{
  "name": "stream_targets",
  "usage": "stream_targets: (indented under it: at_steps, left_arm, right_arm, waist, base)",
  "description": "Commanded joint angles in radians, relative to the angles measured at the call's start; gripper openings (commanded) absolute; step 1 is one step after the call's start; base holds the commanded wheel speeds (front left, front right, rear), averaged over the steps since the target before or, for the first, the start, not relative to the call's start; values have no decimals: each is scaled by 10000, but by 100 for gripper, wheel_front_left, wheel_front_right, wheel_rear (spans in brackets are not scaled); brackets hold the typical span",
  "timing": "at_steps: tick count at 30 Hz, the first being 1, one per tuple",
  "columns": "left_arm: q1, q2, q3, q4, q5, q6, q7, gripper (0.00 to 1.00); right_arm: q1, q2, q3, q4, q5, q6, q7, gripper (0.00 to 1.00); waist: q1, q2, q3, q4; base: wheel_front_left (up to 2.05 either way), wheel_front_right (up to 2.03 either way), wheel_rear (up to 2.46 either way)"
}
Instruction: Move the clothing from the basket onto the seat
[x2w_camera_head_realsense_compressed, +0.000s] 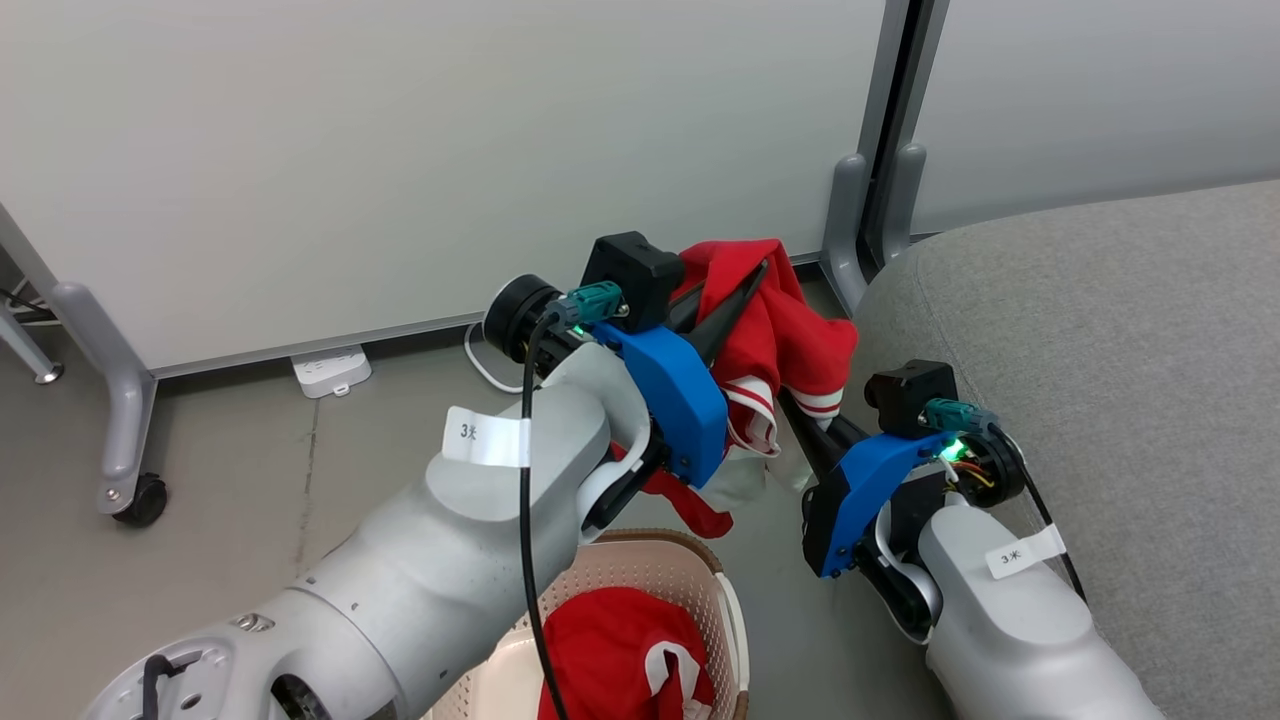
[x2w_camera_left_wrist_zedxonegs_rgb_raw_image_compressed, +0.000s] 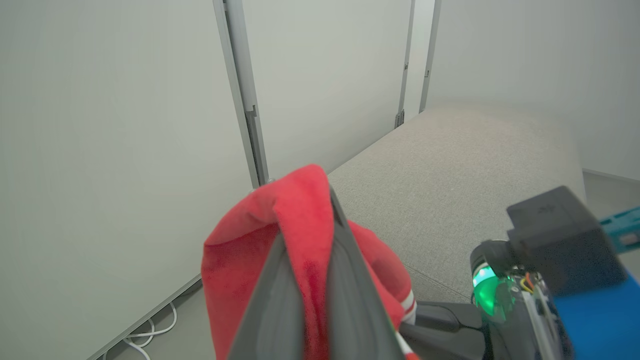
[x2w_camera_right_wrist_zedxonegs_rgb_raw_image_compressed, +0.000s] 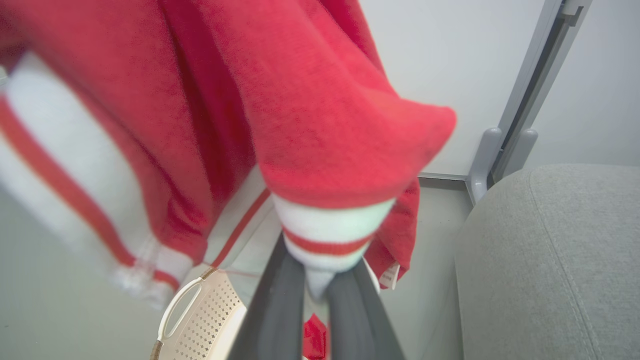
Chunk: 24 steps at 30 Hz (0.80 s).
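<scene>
My left gripper (x2w_camera_head_realsense_compressed: 760, 270) is raised above the floor and shut on a red garment (x2w_camera_head_realsense_compressed: 790, 330) of the clothing, which hangs from it in folds. In the left wrist view the red cloth (x2w_camera_left_wrist_zedxonegs_rgb_raw_image_compressed: 280, 220) is draped over the closed fingers (x2w_camera_left_wrist_zedxonegs_rgb_raw_image_compressed: 345, 280). Lower down, my right gripper (x2w_camera_head_realsense_compressed: 788, 402) is shut on the same garment's red-and-white striped cuff (x2w_camera_right_wrist_zedxonegs_rgb_raw_image_compressed: 325, 240). Below my left forearm stands the cream basket (x2w_camera_head_realsense_compressed: 700, 570), with a second red garment (x2w_camera_head_realsense_compressed: 620, 650) inside it. The grey seat (x2w_camera_head_realsense_compressed: 1100, 350) lies just right of both grippers.
White partition panels (x2w_camera_head_realsense_compressed: 400, 150) stand behind, one on a wheeled foot (x2w_camera_head_realsense_compressed: 140, 500). A white power strip (x2w_camera_head_realsense_compressed: 330, 368) with its cable lies on the floor by the wall. A grey partition post (x2w_camera_head_realsense_compressed: 850, 220) stands beside the seat's corner.
</scene>
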Motion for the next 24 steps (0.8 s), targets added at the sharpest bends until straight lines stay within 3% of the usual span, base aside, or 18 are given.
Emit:
stream_targets:
  at_steps: [1, 17, 18, 19, 20, 24]
  left_arm:
    - [76, -2, 1, 50, -28, 35, -84, 0]
    - [102, -2, -67, 210, -207, 28, -128, 0]
    - [109, -2, -69, 233, -214, 30, -134, 17]
    - [110, -2, -69, 262, -198, 62, -135, 83]
    - [103, -2, -53, 267, -174, 86, -144, 100]
    - [245, -2, 216, 212, 67, 127, -168, 100]
  right_arm:
    - [-164, -33, 21, 64, 91, 1, -86, 0]
    - [-371, -33, 164, 501, 232, 1, -394, 0]
    - [-390, -33, 170, 522, 242, 1, -406, 0]
    - [-409, -33, 174, 538, 245, 1, -422, 0]
    - [-418, -33, 177, 547, 245, 1, -434, 0]
    - [-449, -33, 160, 585, 234, 1, -516, 0]
  waist:
    - [0, 0, -6, -4]
    - [0, 0, -6, -8]
    - [0, 0, 0, -4]
    - [0, 0, 8, 0]
    - [0, 0, 19, 3]
    - [0, 0, 86, 16]
  base:
    - [0, 0, 0]
    - [0, 0, 0]
    - [0, 0, 0]
    - [0, 0, 0]
    - [0, 0, 0]
    - [0, 0, 0]
